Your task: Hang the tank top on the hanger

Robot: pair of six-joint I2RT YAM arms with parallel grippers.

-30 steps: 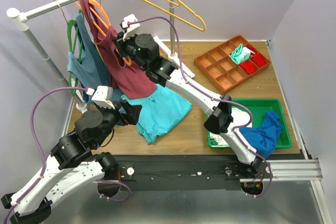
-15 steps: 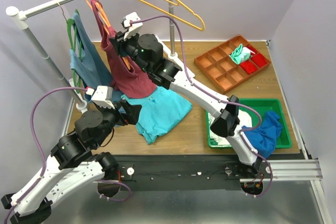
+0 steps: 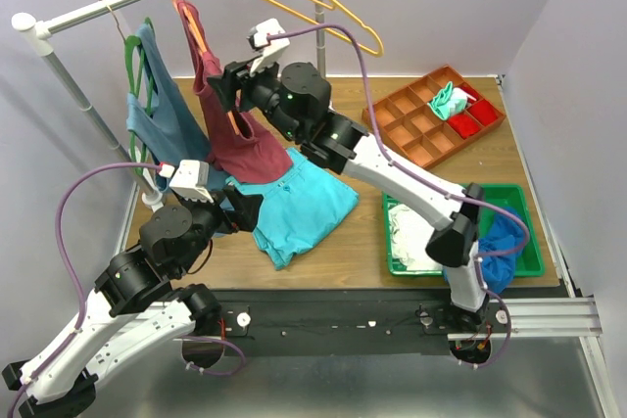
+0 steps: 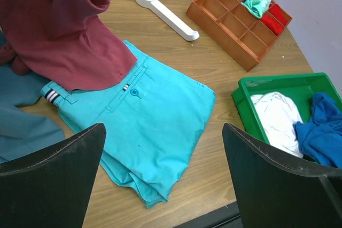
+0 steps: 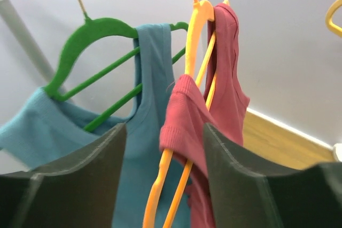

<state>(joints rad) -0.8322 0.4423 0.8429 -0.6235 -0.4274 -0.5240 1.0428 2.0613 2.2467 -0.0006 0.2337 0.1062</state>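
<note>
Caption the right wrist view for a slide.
Right gripper open at the maroon tank top on the orange hanger; blue-grey top hangs beside it.

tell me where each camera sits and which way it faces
Top external: high behind the bases, looking down on the wooden table; both arms show.
Left wrist: low on the left arm, facing forward-down at the turquoise folded garment; open left gripper frames it.
Right wrist: raised, tilted up at the maroon sleeveless tank top on the orange plastic hanger; right gripper flanks them.
Shared: top and left wrist both show the green plastic tray.
</note>
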